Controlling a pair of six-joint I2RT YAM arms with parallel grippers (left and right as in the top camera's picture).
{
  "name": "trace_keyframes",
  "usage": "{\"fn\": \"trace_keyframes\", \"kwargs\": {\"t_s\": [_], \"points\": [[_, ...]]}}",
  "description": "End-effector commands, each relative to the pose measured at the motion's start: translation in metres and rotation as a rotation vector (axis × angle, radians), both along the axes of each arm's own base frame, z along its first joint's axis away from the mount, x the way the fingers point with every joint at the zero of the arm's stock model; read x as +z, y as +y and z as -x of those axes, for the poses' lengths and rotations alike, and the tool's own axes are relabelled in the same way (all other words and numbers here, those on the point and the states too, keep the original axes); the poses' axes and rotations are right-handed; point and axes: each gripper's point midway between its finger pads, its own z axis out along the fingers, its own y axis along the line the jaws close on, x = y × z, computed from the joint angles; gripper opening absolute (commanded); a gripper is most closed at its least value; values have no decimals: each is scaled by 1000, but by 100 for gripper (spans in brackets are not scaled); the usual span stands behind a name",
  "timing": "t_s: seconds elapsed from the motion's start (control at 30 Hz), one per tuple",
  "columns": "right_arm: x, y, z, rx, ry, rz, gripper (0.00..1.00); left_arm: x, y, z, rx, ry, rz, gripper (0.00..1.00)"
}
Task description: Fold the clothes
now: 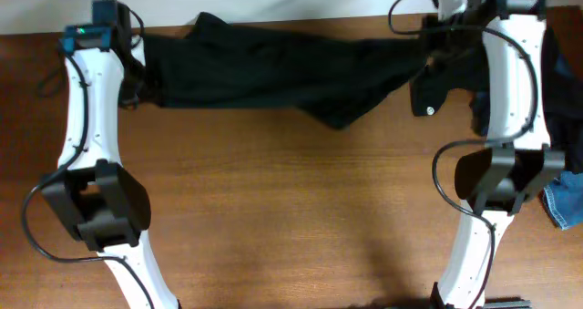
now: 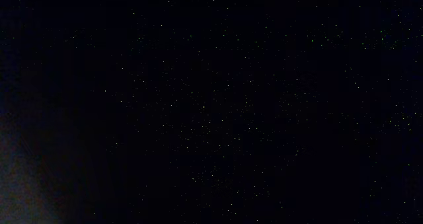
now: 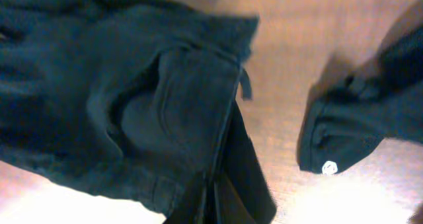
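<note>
The clothes [image 1: 273, 72] in work are a long black garment stretched along the table's far edge between my two grippers, sagging in the middle. My left gripper [image 1: 138, 72] is at its left end; black cloth [image 2: 211, 105] fills the left wrist view and hides the fingers. My right gripper [image 1: 435, 45] holds the right end. In the right wrist view the clothes [image 3: 132, 98] show a back pocket and a seam, and the right gripper [image 3: 215, 201] is shut on a fold of the fabric at the bottom edge.
A second black garment [image 1: 455, 86] with a small white logo [image 3: 328, 166] lies by the right arm. Blue denim [image 1: 567, 200] sits at the right edge. The brown wooden table [image 1: 291, 218] stretches toward the front between the two arm bases.
</note>
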Motion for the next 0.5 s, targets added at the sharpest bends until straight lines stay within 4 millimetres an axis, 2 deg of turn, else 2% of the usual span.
{"fn": "trace_keyframes", "kwargs": {"t_s": [0.0,0.1,0.23,0.27,0.4,0.47], "points": [[69,0,13,4,-156,29,3,65,15,-2,-25,-126,-77,1],[93,1,21,4,-207,35,4,100,18,1,-26,-189,-96,1],[115,3,32,11,-254,37,4,144,28,8,2,-285,-114,1],[119,5,35,23,-263,35,4,149,30,9,6,-297,-116,1],[141,16,51,75,-324,49,4,190,40,21,37,-398,-135,1],[152,25,57,130,-373,76,4,200,42,26,42,-420,-140,1]]}}
